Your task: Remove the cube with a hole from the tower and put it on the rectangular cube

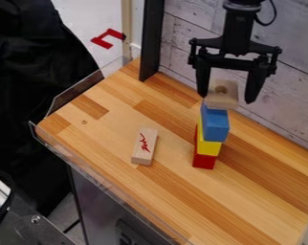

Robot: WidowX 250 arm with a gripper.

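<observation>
Your black two-finger gripper [226,98] stands with its fingers apart, astride the pale wooden cube with a hole [222,91], which sits atop the blue wooden block [215,125]. The left-hand finger in view looks nearer the cube than the other, so if you close off-centre, that finger may shove it and topple the stack. Go too low and you could pinch the blue block too, dragging it off the yellow block [209,148]. Later, the rectangular wooden block [144,146] on the table [182,206] offers a narrow perch; an off-centre release could tip the cube off.
</observation>
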